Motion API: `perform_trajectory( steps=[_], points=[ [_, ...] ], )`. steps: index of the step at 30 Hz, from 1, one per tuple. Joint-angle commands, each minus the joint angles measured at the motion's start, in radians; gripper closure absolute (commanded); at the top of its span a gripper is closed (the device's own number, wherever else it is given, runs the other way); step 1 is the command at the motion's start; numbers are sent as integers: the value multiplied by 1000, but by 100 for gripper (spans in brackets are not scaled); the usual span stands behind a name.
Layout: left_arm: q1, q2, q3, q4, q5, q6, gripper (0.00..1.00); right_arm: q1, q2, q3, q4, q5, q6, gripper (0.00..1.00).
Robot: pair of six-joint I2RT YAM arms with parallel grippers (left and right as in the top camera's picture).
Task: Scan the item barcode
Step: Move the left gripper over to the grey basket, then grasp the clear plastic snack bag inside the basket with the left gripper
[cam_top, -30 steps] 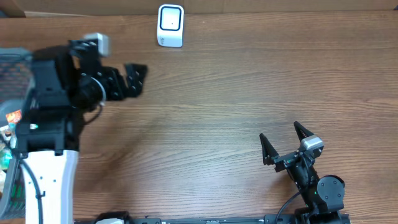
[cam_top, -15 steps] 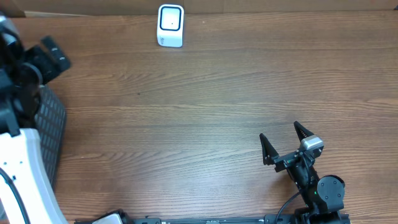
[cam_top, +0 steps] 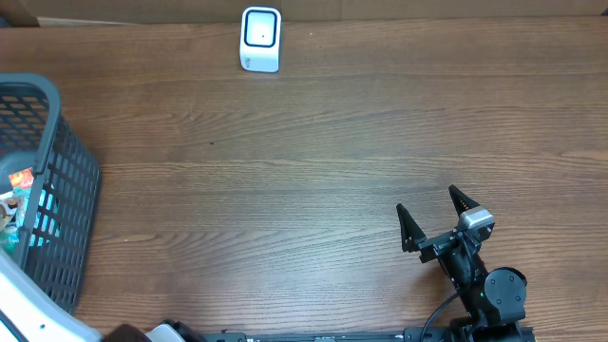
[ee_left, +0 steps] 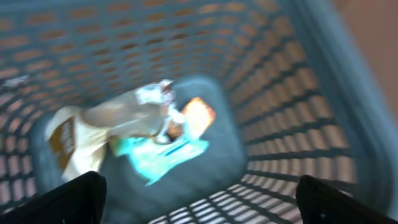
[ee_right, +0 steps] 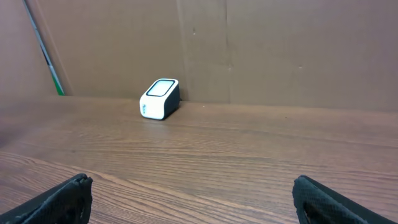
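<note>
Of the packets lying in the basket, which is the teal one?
The flat packet lowest in the left wrist view; the small packet above it is orange, the big bag beige.

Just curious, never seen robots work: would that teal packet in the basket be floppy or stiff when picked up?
Probably floppy and light: the teal packet looks flat and thin, though blurred. A pale bag seems to overlap it, so lifting might drag that along.
</note>
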Motion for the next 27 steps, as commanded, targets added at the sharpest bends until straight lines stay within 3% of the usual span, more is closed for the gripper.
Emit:
perform_trajectory(
  steps=[1,7,13,18,27],
  points=[
    [78,87,-16,-54,-8,-31,3,2,-10,-10,6,-7,0,0],
    [120,164,-100,-68,-31,-19,5,2,-10,-10,6,-7,0,0],
    [124,213,-185,-6,-227,42,3,2,-10,-10,6,-7,0,0],
    [124,282,-204,53,-325,178,2,2,-10,-10,6,-7,0,0],
    [123,453,-204,73,-299,398,0,2,-10,-10,6,-7,0,0]
  ],
)
